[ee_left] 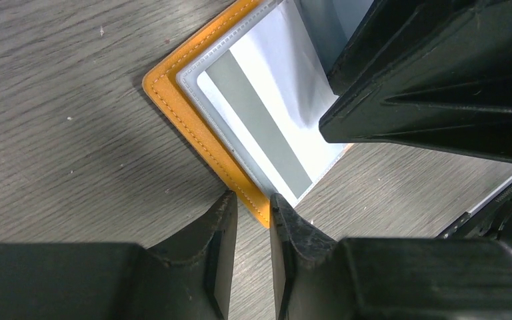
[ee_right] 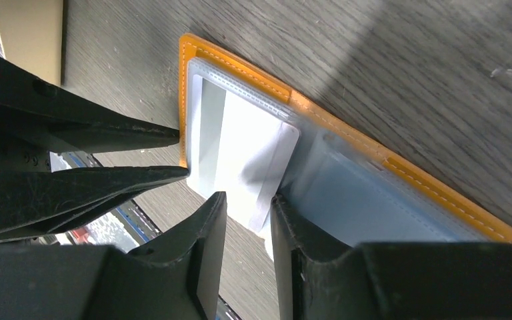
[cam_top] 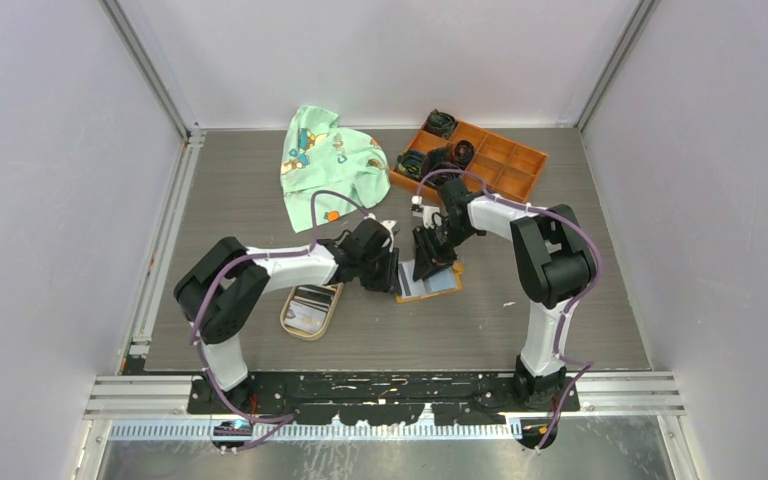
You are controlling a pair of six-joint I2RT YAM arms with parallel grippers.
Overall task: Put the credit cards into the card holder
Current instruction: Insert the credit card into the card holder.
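Card holder (ee_left: 188, 123): orange, open flat on the worktop (ee_left: 53, 133), pale pockets up, set between both hands.

Card (ee_right: 243, 150): white with a grey stripe, lying on the holder's end panel. Appears part-way into a clear pocket, far end not yet in.

Left hand (ee_left: 253, 203): narrow gap, nothing in it. Tips just beside the holder's orange corner, seemingly there to brace it.

Right hand (ee_right: 248, 203): narrow gap too, wider than a card's edge. Poised over the card's free end, no firm pinch evident.

Remaining cards (cam_top: 312, 300): stacked in the tan dish (cam_top: 286, 320), near the holder on the left.

Hazards, as judged:
- Push off line: catches on the pocket seam, bows the card or pops it out.
- Brace lost at the corner: shoves the holder across the worktop instead of seating the card.
- Hands this close: risks knocking fingers together or flipping the holder.
- Loose contact: slips off the glossy card face.
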